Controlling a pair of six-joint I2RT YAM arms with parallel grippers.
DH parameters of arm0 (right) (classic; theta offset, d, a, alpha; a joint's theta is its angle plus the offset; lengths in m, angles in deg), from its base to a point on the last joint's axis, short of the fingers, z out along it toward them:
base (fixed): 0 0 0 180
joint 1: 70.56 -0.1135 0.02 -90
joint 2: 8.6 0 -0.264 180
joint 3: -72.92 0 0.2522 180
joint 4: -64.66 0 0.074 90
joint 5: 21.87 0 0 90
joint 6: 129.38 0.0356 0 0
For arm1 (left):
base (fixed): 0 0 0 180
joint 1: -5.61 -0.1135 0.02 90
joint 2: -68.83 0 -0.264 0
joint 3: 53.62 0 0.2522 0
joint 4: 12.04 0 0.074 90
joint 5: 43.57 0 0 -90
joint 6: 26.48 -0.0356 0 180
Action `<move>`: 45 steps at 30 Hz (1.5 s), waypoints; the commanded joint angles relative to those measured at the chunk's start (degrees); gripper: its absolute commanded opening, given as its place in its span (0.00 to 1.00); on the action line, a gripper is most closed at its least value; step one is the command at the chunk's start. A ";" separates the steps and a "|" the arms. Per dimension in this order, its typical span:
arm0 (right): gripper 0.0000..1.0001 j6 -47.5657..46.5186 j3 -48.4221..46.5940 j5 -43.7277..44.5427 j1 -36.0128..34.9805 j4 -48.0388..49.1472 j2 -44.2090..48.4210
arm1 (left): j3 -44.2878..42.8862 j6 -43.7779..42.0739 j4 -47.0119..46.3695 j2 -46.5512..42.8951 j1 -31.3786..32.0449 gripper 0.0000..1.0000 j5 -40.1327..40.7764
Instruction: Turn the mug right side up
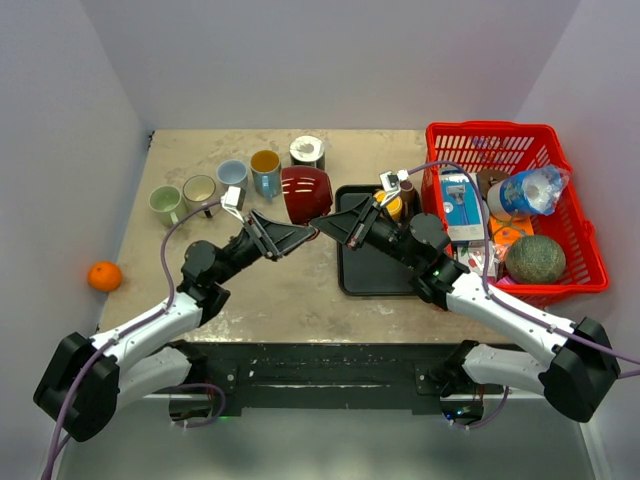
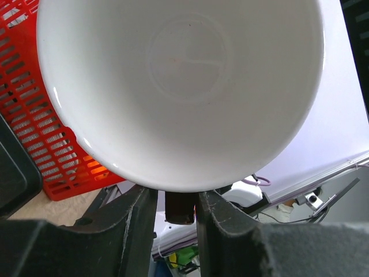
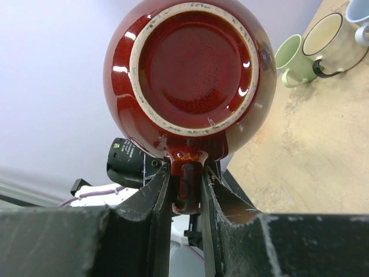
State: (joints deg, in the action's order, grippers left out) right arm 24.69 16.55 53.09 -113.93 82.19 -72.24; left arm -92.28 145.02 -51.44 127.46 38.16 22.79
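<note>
The shiny dark red round mug (image 1: 305, 192), white inside, is tipped sideways, and the right gripper pinches its handle while the left gripper (image 2: 179, 202) is still closing on it.

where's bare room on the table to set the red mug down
Best patch: the bare tabletop straight in front of the red mug, toward the near edge. The near half of the black tray is also bare. Crowded: the mug row along the back left, and the red basket on the right is full.
</note>
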 commanded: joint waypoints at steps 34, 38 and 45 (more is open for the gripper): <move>0.99 0.35 -0.55 7.40 -0.13 -21.88 -4.65 | -17.71 -41.92 58.39 -8.36 0.58 0.00 34.58; 0.99 1.06 0.95 8.89 -0.04 -22.58 -3.60 | -20.44 -46.59 67.30 -6.17 0.49 0.00 45.06; 0.99 -1.67 -0.63 12.23 -0.04 -28.21 -1.41 | -23.26 -49.50 79.61 -0.19 -3.18 0.00 60.63</move>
State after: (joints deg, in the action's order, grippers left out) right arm 24.45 17.51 61.72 -114.04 56.57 -76.57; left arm -111.08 99.99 24.92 125.86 38.32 69.39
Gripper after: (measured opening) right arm 0.986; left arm 0.241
